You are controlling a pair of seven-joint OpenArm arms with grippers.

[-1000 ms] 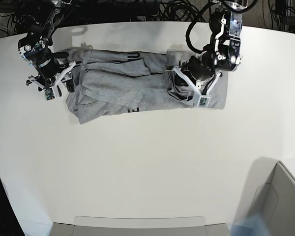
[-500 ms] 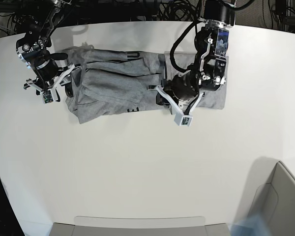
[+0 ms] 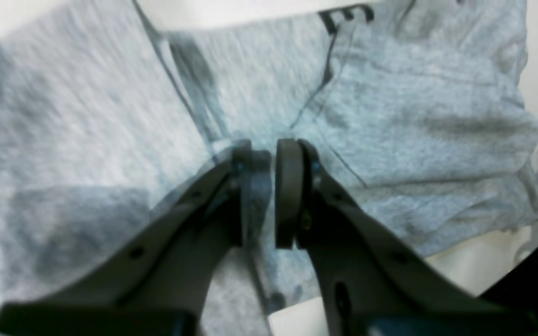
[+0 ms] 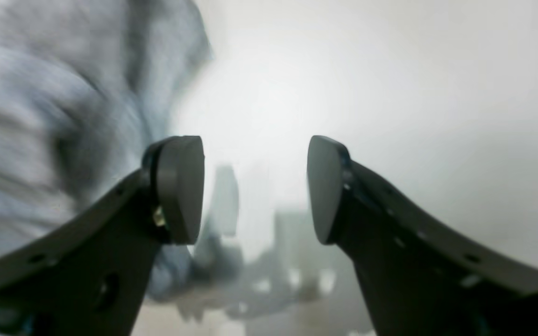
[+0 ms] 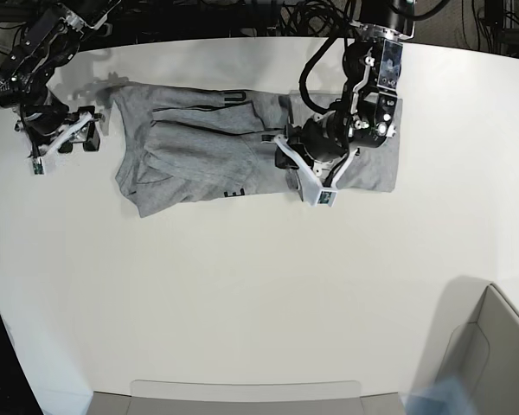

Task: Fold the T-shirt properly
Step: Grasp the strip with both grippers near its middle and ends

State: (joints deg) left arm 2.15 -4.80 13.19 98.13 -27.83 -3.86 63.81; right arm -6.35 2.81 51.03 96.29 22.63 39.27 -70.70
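Heather-grey cotton T-shirt [image 5: 216, 156], partly folded, lying on the white table [image 5: 259, 294] toward its far edge, between the two arms.

Long axis: runs across the table, side to side in the base view. Which end is neck and which is hem cannot be told for certain. Black block lettering [image 5: 234, 194] shows at the near edge. One end bunches into slanting folds beside the right arm; the other lies flatter under the left arm.

Left gripper [image 3: 264, 186]: fingers nearly together over the middle of the shirt, with the grey cloth below showing between the pads; holding nothing, well above the shirt.

Right gripper [image 4: 255, 186]: fingers spread wide, nothing between them, hanging over bare table just off the shirt's end, apart from the cloth.

Risks, as judgements:
- Only one layer may get pinched; a lift or drag would then peel the fold apart instead of carrying it.
- With the far end unheld, a pull by the left arm could slide the whole shirt and skew its edges.
- The bunched end, if folded over as it lies, would lock in creases.
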